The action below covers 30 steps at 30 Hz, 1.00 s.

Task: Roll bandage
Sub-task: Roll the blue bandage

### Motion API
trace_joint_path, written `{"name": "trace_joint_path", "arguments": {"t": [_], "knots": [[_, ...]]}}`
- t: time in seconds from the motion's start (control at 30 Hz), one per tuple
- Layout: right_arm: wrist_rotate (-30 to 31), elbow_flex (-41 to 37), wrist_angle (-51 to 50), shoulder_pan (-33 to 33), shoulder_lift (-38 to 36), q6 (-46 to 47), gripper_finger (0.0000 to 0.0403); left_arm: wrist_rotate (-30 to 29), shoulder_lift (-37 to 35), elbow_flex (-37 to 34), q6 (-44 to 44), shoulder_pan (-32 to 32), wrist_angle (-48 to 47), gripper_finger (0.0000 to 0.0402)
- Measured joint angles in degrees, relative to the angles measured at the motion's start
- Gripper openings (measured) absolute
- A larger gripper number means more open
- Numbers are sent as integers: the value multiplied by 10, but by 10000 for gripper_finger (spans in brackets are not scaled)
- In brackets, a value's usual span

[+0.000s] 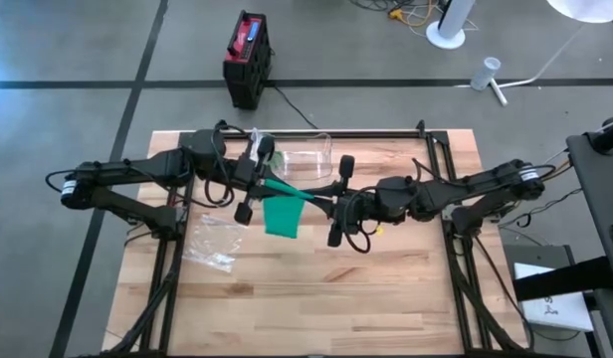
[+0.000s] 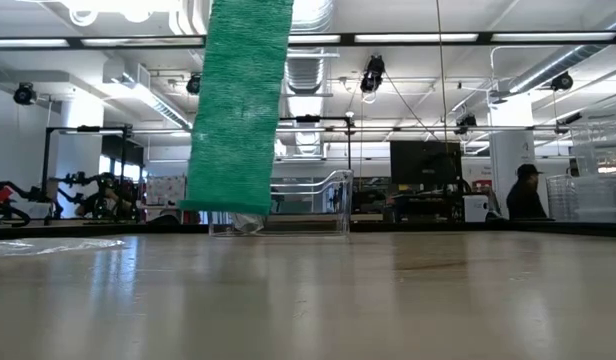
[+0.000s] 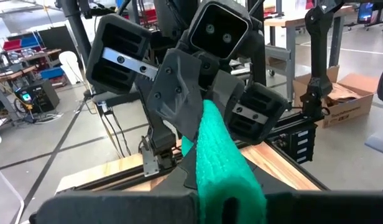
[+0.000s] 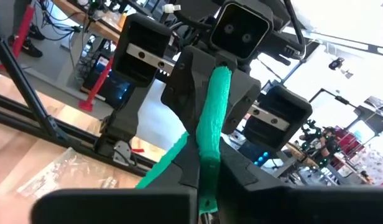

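A green bandage (image 1: pixel 292 195) is stretched as a rolled-up rod between my two grippers, above the middle of the wooden table (image 1: pixel 386 288). Its loose flat tail (image 1: pixel 282 217) hangs down from the rod; in the low view this tail (image 2: pixel 238 110) ends a little above the table top. My left gripper (image 1: pixel 264 185) is shut on the rod's left end. My right gripper (image 1: pixel 324 203) is shut on its right end. The two grippers face each other. My left gripper pinches the left end of the rolled part (image 3: pixel 232 186) between its two fingers, coming level from the table's left, along the rod. That end is lifted clear of the table. My right gripper pinches the right end of the rolled part (image 4: pixel 207 177) between its two fingers, coming level from the table's right, along the rod. The rod runs straight to the other gripper, and the flat tail (image 4: pixel 160 171) hangs slack below it.
A clear plastic box (image 1: pixel 306 159) stands just behind the grippers near the far edge. A clear plastic bag (image 1: pixel 212 244) lies on the table's left part. A black and red case (image 1: pixel 249 55) stands on the floor beyond. The near half of the table is bare wood.
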Motion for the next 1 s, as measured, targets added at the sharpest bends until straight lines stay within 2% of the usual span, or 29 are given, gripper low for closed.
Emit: {"name": "trace_joint_path", "arguments": {"t": [0.27,0.4,0.57,0.67,0.77,1.0], "knots": [[3,-1,4,4,-7,28,128,9,-3,1,11,0,-1,11],[3,-2,41,4,-7,34,181,7,-7,1,11,1,3,11],[1,-1,71,-2,4,52,214,7,-9,1,13,0,7,11],[3,-2,80,-6,16,58,211,7,-9,1,16,-1,11,11],[4,-2,88,-7,22,60,191,7,-9,1,17,-1,11,11],[4,-1,110,-11,27,66,94,13,-8,1,19,-1,15,11]]}}
